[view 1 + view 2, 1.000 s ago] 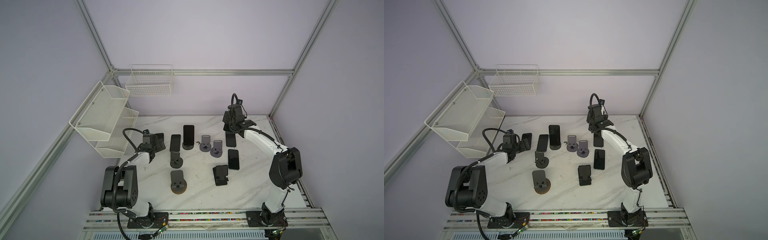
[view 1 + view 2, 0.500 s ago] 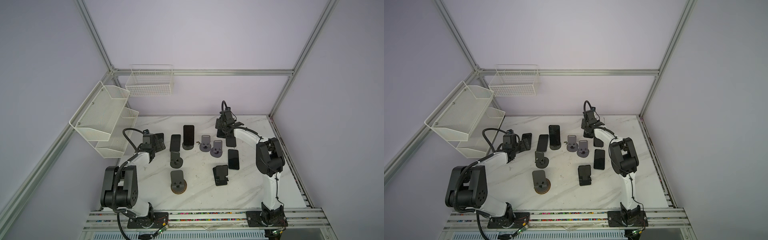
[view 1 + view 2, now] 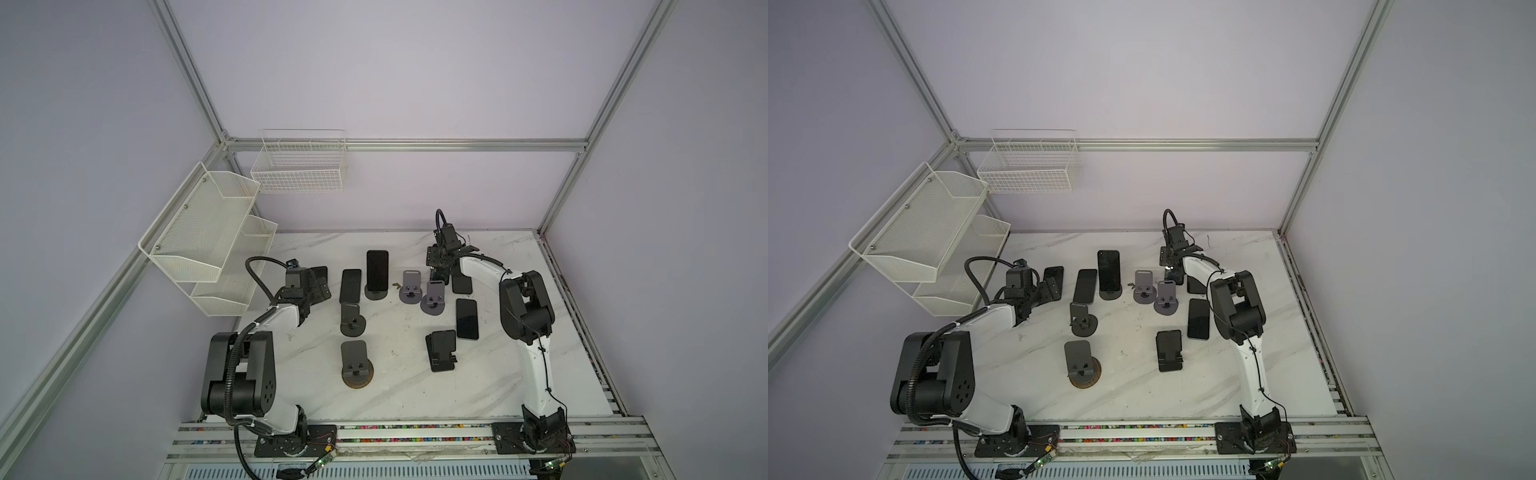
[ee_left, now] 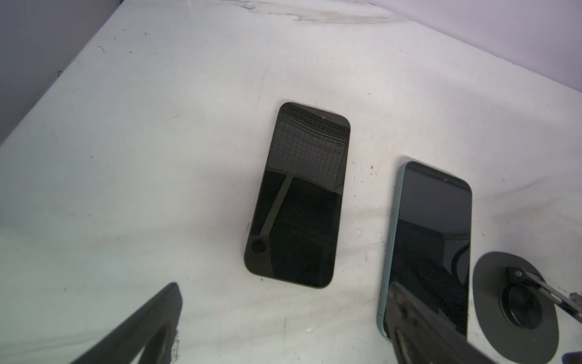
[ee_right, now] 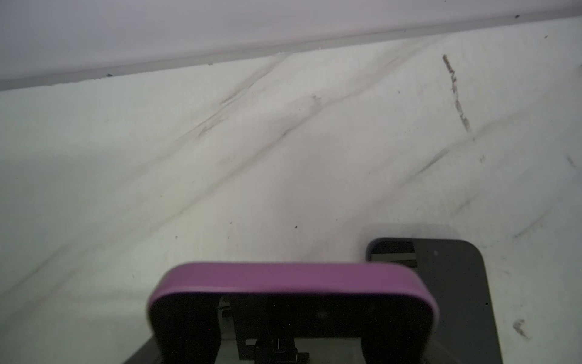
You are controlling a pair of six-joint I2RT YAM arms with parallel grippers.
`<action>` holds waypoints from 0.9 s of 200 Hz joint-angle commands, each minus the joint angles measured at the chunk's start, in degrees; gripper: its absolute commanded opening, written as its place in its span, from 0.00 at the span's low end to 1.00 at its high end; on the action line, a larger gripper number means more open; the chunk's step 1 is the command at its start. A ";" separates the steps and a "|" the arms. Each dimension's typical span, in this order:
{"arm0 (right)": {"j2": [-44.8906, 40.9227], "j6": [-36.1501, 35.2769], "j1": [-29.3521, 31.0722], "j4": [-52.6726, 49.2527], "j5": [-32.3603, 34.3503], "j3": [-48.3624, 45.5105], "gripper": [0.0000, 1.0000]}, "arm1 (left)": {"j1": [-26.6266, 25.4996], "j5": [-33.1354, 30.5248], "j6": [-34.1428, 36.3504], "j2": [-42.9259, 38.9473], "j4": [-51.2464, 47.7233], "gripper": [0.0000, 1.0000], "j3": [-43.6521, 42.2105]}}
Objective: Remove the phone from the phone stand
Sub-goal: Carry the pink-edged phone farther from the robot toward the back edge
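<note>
My right gripper [image 5: 291, 321] is shut on a phone [image 5: 293, 277] with a purple rim, held by its two side edges low over the marble table [image 5: 220, 157]. In both top views that gripper [image 3: 440, 272] hangs at the back right, just behind two empty grey phone stands [image 3: 411, 286] [image 3: 433, 297]. A black phone [image 3: 377, 269] leans upright in a dark stand [image 3: 376, 293] at the back middle. My left gripper [image 4: 283, 331] is open over bare table, with nothing between its fingers [image 4: 141, 327].
A black phone [image 4: 299, 201] and a teal-edged phone [image 4: 431, 239] lie flat near my left gripper. Two more phones [image 3: 462, 283] [image 3: 467, 319] lie flat at the right. Empty dark stands [image 3: 352, 320] [image 3: 356, 365] [image 3: 441, 350] stand nearer the front. White wire baskets [image 3: 208, 232] hang at the left.
My right gripper has carried the purple-rimmed phone leftward and down toward the table while the arm's elbow folded back. The left arm has not moved.
</note>
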 commanded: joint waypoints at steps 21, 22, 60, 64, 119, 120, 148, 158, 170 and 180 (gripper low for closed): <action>0.69 0.42 0.19 -2.75 -0.47 1.28 0.65 | 0.52 2.29 -0.29 -0.60 4.46 1.00 -0.27; 0.71 0.42 0.22 -2.88 -0.46 1.32 0.65 | 0.52 2.49 -0.04 -0.57 4.76 1.00 -0.28; 2.71 0.42 0.21 -3.94 -0.34 3.02 0.65 | 0.61 3.46 -0.15 -0.62 4.22 1.00 -0.04; 3.15 0.42 0.24 -4.49 -0.10 3.60 0.65 | 0.63 3.40 -0.15 -0.62 4.34 1.00 -0.08; 7.56 0.48 0.32 -5.70 0.56 7.24 0.66 | 0.61 2.99 -0.50 -1.06 4.64 1.00 -0.50; 7.53 0.41 0.28 -5.67 0.49 7.25 0.65 | 0.61 3.02 -0.50 -1.02 4.63 1.00 -0.53; 9.59 0.48 0.29 -5.08 -0.02 7.92 0.66 | 0.61 2.92 -0.50 -1.17 4.52 1.00 -0.55; 10.50 0.51 0.26 -5.96 0.07 8.94 0.66 | 0.61 2.87 -0.56 -1.24 4.73 1.00 -0.66; 10.98 0.47 0.25 -5.78 -0.17 8.87 0.66 | 0.61 2.92 -0.59 -1.06 4.45 0.99 -0.46; 11.48 0.42 0.26 -5.39 -0.33 8.94 0.66 | 0.61 2.96 -0.55 -1.00 4.32 1.00 -0.38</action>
